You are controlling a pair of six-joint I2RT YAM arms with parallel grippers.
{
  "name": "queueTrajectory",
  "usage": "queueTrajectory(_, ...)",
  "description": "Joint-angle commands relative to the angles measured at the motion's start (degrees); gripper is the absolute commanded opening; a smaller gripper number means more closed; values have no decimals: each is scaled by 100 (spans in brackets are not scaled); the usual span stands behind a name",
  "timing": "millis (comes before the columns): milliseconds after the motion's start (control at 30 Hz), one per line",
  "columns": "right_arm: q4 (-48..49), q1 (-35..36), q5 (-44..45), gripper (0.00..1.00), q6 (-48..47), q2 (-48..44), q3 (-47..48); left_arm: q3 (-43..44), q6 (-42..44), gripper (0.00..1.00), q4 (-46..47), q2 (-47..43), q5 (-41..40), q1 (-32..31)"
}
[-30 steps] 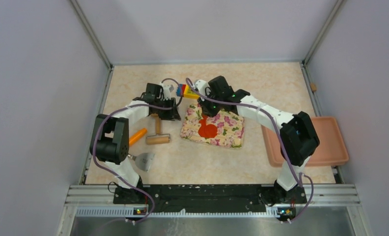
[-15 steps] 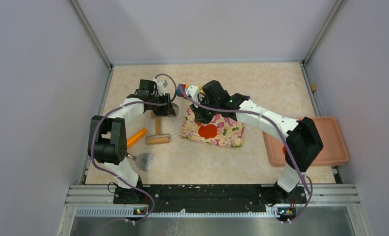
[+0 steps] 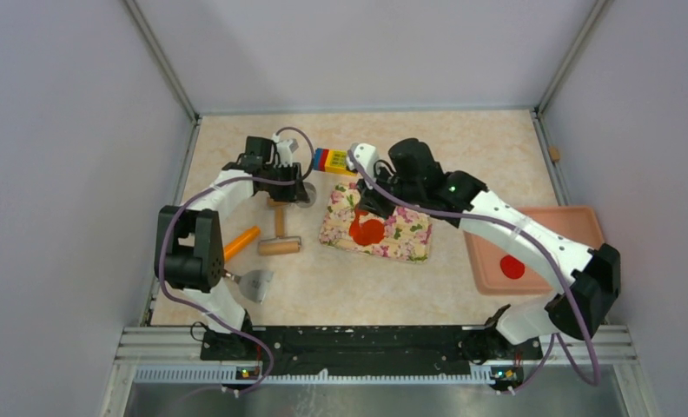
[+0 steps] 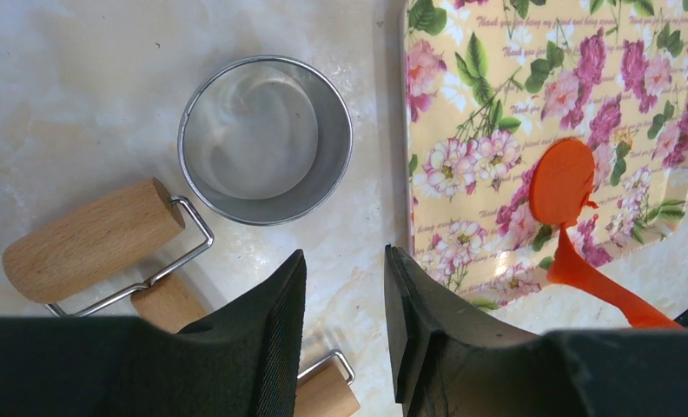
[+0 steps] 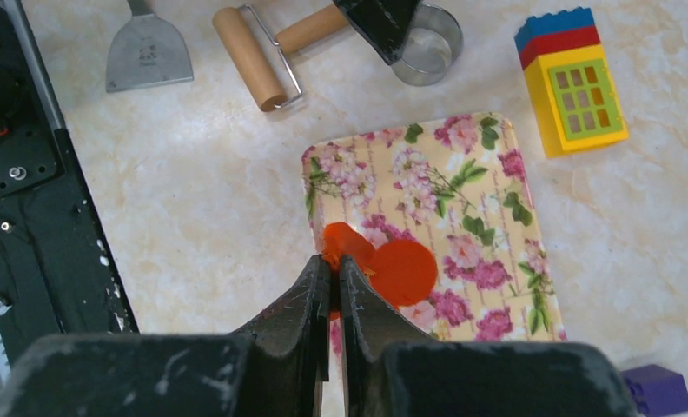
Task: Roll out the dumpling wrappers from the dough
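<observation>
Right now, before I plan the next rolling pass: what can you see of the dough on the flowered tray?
The dough is soft-looking red-orange clay: a flat, smooth, roughly round patch with a narrower strip running off one edge. The patch lies on the flowered tray, towards one long side. The strip seems to rise off the tray into the right gripper, whose fingers are shut on it. Nothing else touches it.

Lab test cell: grey panel walls (image 3: 62, 174), alu frame (image 3: 162, 56).

Top view looks down from behind — 2 close wrist views share the floral tray (image 4: 497, 95).
</observation>
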Motion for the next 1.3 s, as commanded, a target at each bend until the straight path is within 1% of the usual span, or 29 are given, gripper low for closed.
queueTrajectory(0, -21, -371, 48, 6, -56, -564, -100, 159, 358, 42, -100, -405, 29, 28)
queueTrajectory(233, -170, -898, 228, 6, -129, -1097, -25, 198, 553, 42, -198, -376, -93, 27)
queueTrajectory(367, -93, -1214, 387, 6, -181, -1177, -20, 192, 549, 42, -201, -361, -63, 28)
queueTrajectory(567, 160, -1603, 712, 7, -334, -947, 133, 129, 468, 42, -183, -371, -8, 28)
queueTrajectory(733, 299, -1719, 862, 7, -552, -798, 247, 64, 418, 42, -151, -402, 20, 28)
queueTrajectory(933, 414, -1840, 906, 6, -542, -641, 83, -41, 350, 42, -113, -457, 47, 28)
queueTrajectory(1133, 466, -1913, 712, 7, -337, -461, -403, -150, 317, 42, -95, -531, 48, 28)
queueTrajectory(1267, 340, -1958, 311, 10, 4, 2, -682, -179, 288, 42, -65, -544, 55, 28)
